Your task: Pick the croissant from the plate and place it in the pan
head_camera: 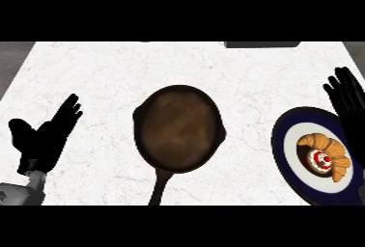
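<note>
pan (178, 128) at counter (107, 67) centre, handle toward near edge. plate (287, 144) right of pan, apart from it, partly cut by view's right edge. croissant (329, 153) on plate, curved around small round item (320, 160) also on plate. left hand (46, 137) left of pan, well apart. right hand (348, 99) at plate's far right rim.

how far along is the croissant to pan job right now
Nothing looks done yet: the croissant lies on the plate at the right, beside a small red and white item, and the pan at the centre holds nothing. In hand: the right hand is open just beyond the plate, not touching the croissant. The left hand rests open at the left. Left: grasp, carry and place in the pan.
</note>
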`<state>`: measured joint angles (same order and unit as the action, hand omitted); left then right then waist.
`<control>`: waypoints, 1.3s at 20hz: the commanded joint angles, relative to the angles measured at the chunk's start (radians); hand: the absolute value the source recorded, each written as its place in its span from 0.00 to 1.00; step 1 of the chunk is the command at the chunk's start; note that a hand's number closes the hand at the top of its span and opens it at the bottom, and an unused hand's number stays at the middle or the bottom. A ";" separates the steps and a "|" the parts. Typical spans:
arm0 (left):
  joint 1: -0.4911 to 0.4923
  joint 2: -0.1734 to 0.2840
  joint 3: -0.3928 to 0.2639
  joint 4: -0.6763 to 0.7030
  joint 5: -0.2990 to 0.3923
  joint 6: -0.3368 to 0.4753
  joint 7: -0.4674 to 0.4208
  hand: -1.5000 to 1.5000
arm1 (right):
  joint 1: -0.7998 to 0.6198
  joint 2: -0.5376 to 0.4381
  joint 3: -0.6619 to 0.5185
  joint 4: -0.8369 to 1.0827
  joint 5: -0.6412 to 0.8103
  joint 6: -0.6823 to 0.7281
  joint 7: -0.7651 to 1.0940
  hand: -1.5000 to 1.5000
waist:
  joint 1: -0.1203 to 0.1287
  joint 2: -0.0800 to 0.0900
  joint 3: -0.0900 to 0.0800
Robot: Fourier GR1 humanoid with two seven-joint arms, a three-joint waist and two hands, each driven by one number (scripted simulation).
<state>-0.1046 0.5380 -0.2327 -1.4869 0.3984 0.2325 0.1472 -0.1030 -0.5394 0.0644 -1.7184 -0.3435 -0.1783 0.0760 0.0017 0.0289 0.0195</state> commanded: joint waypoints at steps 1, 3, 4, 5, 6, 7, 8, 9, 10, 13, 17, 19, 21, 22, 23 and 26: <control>0.007 -0.005 -0.011 -0.003 -0.062 0.018 0.019 0.50 | 0.032 0.005 -0.053 0.081 -0.079 0.134 -0.069 0.00 | -0.002 -0.028 -0.019; 0.032 0.032 -0.024 -0.004 -0.122 0.019 -0.036 0.50 | -0.082 -0.009 -0.079 0.148 -0.173 0.222 -0.037 0.00 | 0.012 -0.027 -0.018; 0.017 0.005 -0.053 -0.013 -0.168 0.077 -0.036 0.50 | -0.072 -0.036 -0.128 0.212 -0.249 0.329 -0.091 0.00 | 0.011 -0.024 -0.016; 0.039 0.031 -0.062 -0.053 -0.188 0.076 -0.040 0.50 | -0.117 -0.024 -0.122 0.270 -0.272 0.360 -0.085 0.00 | 0.036 -0.023 -0.015; 0.026 0.052 -0.061 -0.037 -0.220 0.079 -0.060 0.50 | -0.123 -0.077 -0.163 0.309 -0.327 0.444 -0.072 0.00 | 0.034 -0.020 -0.014; 0.023 0.038 -0.056 -0.022 -0.164 0.044 -0.041 0.50 | -0.062 -0.307 -0.017 0.175 0.125 0.354 -0.096 0.00 | 0.030 -0.018 -0.028; 0.073 0.013 -0.081 -0.018 -0.188 0.062 -0.073 0.50 | -0.007 -0.214 -0.148 0.381 0.007 0.219 -0.038 0.00 | 0.018 -0.013 -0.018; 0.084 0.041 -0.061 -0.035 -0.181 0.057 -0.063 0.50 | 0.012 -0.149 -0.237 0.420 -0.110 0.167 -0.025 0.00 | 0.005 -0.023 -0.016; 0.094 -0.014 -0.107 -0.038 -0.221 0.101 -0.071 0.50 | 0.017 -0.161 -0.241 0.460 -0.136 0.229 -0.032 0.00 | 0.002 -0.023 -0.017; 0.114 0.030 -0.083 -0.078 -0.210 0.071 -0.034 0.50 | 0.036 -0.296 -0.240 0.591 -0.073 0.416 -0.100 0.00 | 0.013 -0.026 -0.017; 0.138 -0.001 -0.100 -0.061 -0.238 0.095 -0.081 0.50 | 0.058 -0.446 -0.168 0.552 0.084 0.535 -0.198 0.00 | 0.012 -0.027 -0.019; 0.098 -0.019 -0.099 -0.044 -0.236 0.084 -0.076 0.50 | 0.013 -0.479 -0.147 0.666 0.144 0.605 -0.284 0.00 | 0.022 -0.021 -0.017; 0.085 -0.021 -0.108 -0.031 -0.250 0.072 -0.075 0.50 | -0.088 -0.499 -0.106 0.700 0.191 0.637 -0.274 0.00 | 0.036 -0.017 -0.017; 0.119 0.014 -0.072 -0.053 -0.221 0.044 -0.092 0.50 | -0.071 -0.523 -0.100 0.697 0.195 0.691 -0.293 0.00 | 0.031 -0.022 -0.018; 0.098 -0.014 -0.106 -0.092 -0.259 0.086 -0.040 0.50 | -0.124 -0.477 -0.055 0.735 0.246 0.675 -0.316 0.00 | 0.041 -0.020 -0.017; 0.118 -0.040 -0.104 -0.033 -0.278 0.092 -0.089 0.50 | -0.196 -0.498 -0.007 0.724 0.277 0.779 -0.294 0.00 | 0.032 -0.022 -0.019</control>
<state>0.0057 0.5244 -0.3261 -1.5387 0.1512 0.3060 0.0728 -0.2172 -1.0171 -0.0064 -1.0246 -0.1350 0.5036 -0.1997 0.0325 0.0074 0.0016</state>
